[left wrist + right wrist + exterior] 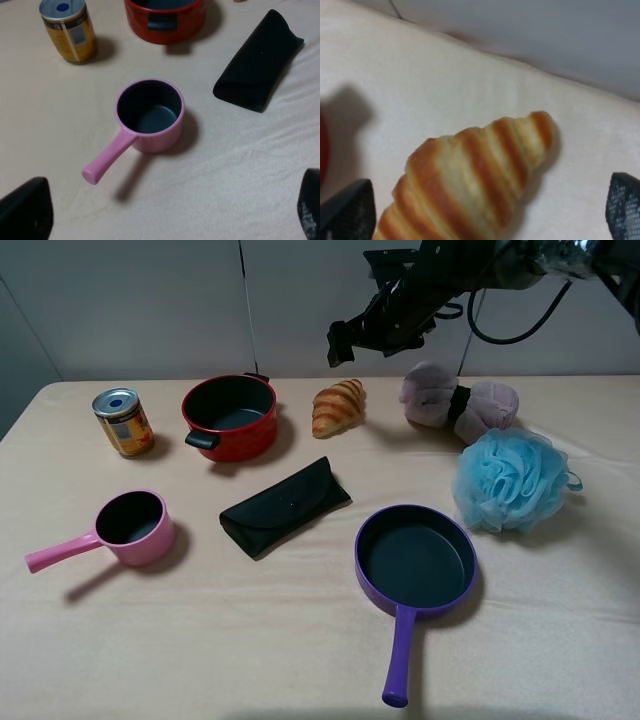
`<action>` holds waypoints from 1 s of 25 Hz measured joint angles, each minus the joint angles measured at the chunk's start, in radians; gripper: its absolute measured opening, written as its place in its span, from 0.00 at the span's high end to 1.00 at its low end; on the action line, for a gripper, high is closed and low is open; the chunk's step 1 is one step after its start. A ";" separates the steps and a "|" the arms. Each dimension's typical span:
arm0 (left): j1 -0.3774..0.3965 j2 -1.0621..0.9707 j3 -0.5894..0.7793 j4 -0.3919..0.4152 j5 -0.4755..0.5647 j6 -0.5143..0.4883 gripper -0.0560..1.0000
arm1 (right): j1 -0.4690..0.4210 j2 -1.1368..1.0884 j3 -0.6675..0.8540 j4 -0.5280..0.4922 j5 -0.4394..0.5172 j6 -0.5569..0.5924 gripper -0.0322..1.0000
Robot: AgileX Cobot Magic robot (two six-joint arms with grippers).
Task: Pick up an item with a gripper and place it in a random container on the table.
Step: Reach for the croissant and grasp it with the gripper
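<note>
Croissant (pixel 338 407) lies on worktop (pixel 250 640) just beside red pot (pixel 230 417), untouched. Right end effector (pixel 342 340) hangs above croissant, fingers (pixel 347 210) spread wide, gripping nothing. Left end effector (pixel 175 210) wide apart too, holding nothing, facing pink saucepan (pixel 150 115). Purple frying pan (pixel 416 560) sits well apart from red pot.
</note>
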 joint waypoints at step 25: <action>0.000 0.000 0.000 0.000 0.001 0.000 0.01 | 0.050 0.145 -0.007 -0.047 -0.131 0.025 0.30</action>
